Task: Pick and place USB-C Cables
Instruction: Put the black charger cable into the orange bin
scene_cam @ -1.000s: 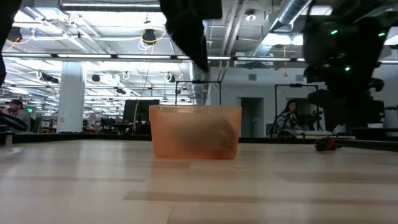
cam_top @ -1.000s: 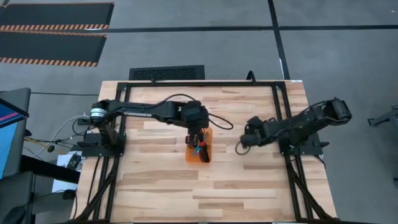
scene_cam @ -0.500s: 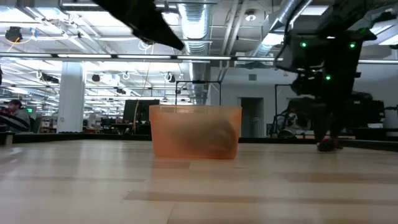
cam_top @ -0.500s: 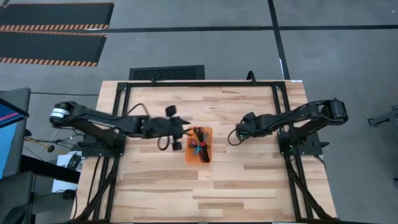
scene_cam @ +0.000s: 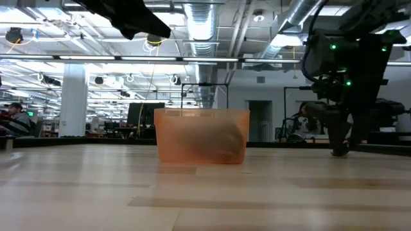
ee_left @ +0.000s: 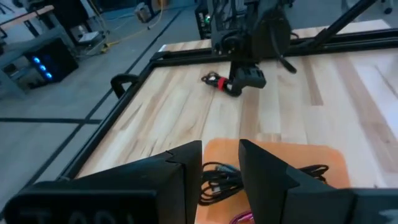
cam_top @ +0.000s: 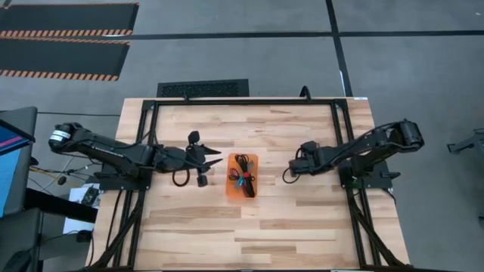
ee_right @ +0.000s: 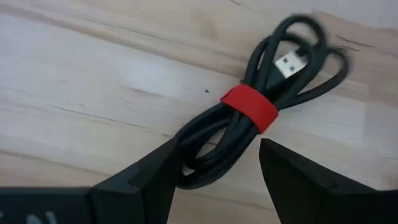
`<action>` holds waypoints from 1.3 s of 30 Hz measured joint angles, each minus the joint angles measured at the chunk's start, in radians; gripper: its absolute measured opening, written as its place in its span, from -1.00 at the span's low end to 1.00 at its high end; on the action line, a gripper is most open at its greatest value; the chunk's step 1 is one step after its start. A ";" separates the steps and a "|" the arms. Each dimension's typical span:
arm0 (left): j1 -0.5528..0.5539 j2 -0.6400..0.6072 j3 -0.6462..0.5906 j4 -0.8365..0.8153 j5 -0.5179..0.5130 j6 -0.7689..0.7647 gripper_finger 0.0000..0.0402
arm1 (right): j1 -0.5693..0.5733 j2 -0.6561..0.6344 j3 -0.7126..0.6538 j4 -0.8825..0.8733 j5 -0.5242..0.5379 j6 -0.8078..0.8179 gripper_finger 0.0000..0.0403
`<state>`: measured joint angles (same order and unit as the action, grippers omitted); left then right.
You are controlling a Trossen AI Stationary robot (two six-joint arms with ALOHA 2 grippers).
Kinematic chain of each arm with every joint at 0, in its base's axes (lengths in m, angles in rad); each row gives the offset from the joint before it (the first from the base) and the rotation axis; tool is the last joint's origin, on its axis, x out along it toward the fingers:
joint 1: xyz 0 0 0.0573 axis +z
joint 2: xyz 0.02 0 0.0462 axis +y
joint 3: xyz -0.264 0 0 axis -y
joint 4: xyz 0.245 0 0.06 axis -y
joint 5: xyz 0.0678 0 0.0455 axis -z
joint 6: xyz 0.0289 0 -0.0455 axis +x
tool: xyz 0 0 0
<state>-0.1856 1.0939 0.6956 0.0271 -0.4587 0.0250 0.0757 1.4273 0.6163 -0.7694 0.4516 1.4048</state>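
Observation:
An orange bin [cam_top: 252, 161] stands mid-table and holds several bundled USB-C cables [cam_top: 241, 176], black ones with red and teal showing. In the left wrist view they lie in the bin [ee_left: 311, 158] below my fingers. One more black cable with a red tie [ee_right: 249, 107] lies flat on the wood right of the bin [cam_top: 286, 179]. My right gripper [ee_right: 219, 149] is down at the table over that cable's looped end, open, one finger on either side. My left gripper [cam_top: 212, 161] hangs open in the air left of the bin, pointing at it.
A black metal frame [cam_top: 227, 101] runs along the table's far edge and down both sides. Bare wood lies near the front edge [cam_top: 249, 234]. In the low view the bin [scene_cam: 201, 136] stands between the arms, and people sit in the room behind.
My left gripper has pulled back from above the bin toward the table's left edge and now hangs beside it. My right gripper has come down to the table at the black cable right of the bin. The cable has stayed where it was.

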 joint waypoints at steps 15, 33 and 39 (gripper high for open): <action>0.006 0.024 0.000 0.047 0.001 -0.011 -0.52 | 0.013 0.000 -0.080 0.185 0.043 -0.086 -0.36; 0.059 0.401 0.000 0.416 0.018 -0.029 -0.29 | 0.329 -0.001 0.035 0.320 0.439 -0.479 -0.78; 0.063 0.414 0.015 0.473 0.112 -0.029 0.06 | 0.399 -0.001 0.133 0.413 0.466 -0.717 -0.80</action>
<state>-0.1230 1.5079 0.7107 0.5005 -0.3470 -0.0044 0.4749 1.4261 0.7497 -0.3568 0.9180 0.6879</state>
